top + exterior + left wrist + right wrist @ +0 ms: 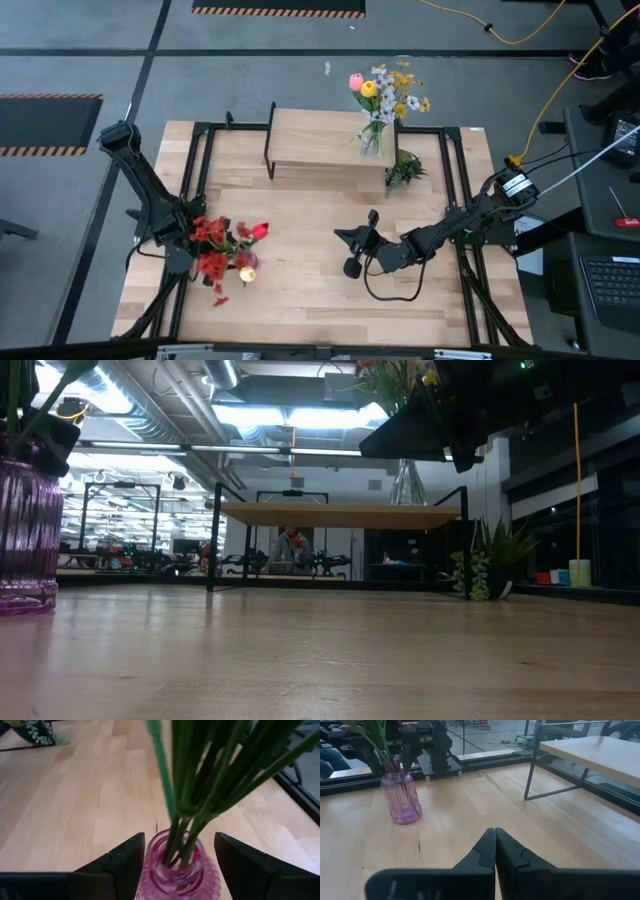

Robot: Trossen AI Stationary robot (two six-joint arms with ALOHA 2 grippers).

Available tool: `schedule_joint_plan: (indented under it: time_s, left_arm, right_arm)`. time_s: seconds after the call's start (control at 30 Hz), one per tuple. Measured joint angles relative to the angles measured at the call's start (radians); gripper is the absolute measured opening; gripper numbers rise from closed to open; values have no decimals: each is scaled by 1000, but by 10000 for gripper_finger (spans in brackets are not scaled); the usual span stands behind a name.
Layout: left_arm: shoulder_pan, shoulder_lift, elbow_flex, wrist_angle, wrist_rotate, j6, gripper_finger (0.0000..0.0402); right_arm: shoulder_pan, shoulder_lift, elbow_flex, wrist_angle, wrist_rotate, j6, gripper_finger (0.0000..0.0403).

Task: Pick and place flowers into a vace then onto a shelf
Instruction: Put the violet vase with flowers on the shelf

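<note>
High view: the left gripper [200, 250] is at the red flowers [222, 245] on the surface [300, 300]; a clear vase [372, 138] of pink, yellow and white blossoms stands on the shelf [310, 135].
Left wrist view: jaws released, flanking the purple vase [175, 870], apparently not touching.
Right wrist view: right gripper [495, 851] jaws clenched, empty.
</note>
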Motion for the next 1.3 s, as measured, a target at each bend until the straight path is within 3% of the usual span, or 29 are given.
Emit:
schedule_joint_plan:
  time_s: [0.23, 0.5, 0.97, 1.3]
  left_arm:
    - [-1, 1, 0, 12, 19, 0, 207]
    - [-1, 29, 3, 27, 15, -17, 123]
    - [4, -45, 13, -1, -22, -4, 123]
    - [138, -130, 106, -4, -37, 156, 123]
  right_arm:
    - [0, 0, 0, 0, -8, 0, 2]
    - [0, 0, 0, 0, -19, 0, 6]
    - [0, 0, 0, 0, -19, 0, 6]
    - [0, 0, 0, 39, -23, -7, 6]
